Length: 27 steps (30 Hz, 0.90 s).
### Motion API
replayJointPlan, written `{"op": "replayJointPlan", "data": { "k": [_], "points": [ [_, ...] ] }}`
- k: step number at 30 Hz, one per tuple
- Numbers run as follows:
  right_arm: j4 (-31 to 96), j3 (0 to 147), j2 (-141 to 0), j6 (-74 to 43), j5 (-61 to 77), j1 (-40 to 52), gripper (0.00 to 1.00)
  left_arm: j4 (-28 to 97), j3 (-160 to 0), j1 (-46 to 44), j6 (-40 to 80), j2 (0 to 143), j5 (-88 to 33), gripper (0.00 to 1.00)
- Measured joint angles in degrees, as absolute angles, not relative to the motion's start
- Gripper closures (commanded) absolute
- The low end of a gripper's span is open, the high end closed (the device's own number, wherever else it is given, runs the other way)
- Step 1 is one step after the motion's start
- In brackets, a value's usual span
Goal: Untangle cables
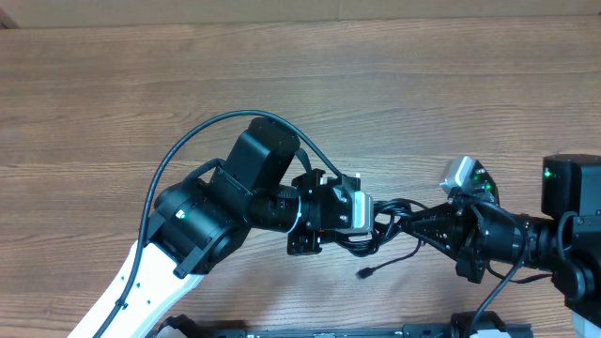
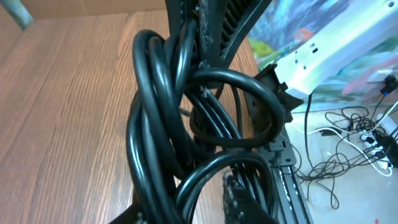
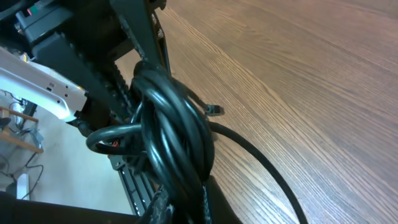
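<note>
Tightly twisted glossy black cables [image 2: 155, 124]

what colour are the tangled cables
Glossy black; the cables show best in the left wrist view.

- We see bare counter [image 1: 394, 84] across the far half, open for passing.
- Between left arm [image 1: 216, 216] and right arm [image 1: 526, 239], knotted cables [image 1: 387, 228] block us.

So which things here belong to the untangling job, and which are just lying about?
Job: cables, bunched in a knot; left gripper; right gripper, shut on the cables.
Lying about: table; floor cords beyond its edge.
</note>
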<state>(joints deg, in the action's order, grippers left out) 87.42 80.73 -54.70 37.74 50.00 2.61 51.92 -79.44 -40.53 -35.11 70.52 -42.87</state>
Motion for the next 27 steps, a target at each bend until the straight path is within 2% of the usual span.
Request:
{"op": "replayJointPlan", "data": {
  "k": [1,4,9,14,18,27],
  "points": [
    [87.5,80.7,-54.7,37.7,50.0,2.6,0.96,51.9,-79.4,-40.5,-35.1,70.5,-42.9,0.41],
    [87.5,80.7,-54.7,37.7,49.4,2.6,0.96,52.0,-79.4,-40.5,-34.2,70.5,-43.1,0.01],
    [87.6,80.7,-54.7,37.5,45.3,2.6,0.96,51.9,-79.5,-40.5,-24.4,70.5,-33.4,0.0],
    [87.4,80.7,-54.7,37.0,42.2,2.6,0.96,51.3,-79.5,-38.4,-5.7,68.6,-21.1,0.0],
    [87.0,80.7,-54.7,36.8,41.6,2.6,0.96,50.6,-79.5,-33.8,5.3,65.8,-19.0,0.0],
    [82.9,80.7,-54.7,34.5,41.6,2.6,0.96,50.6,-79.5,-33.6,11.7,65.5,-24.0,0.0]
  ]
}}
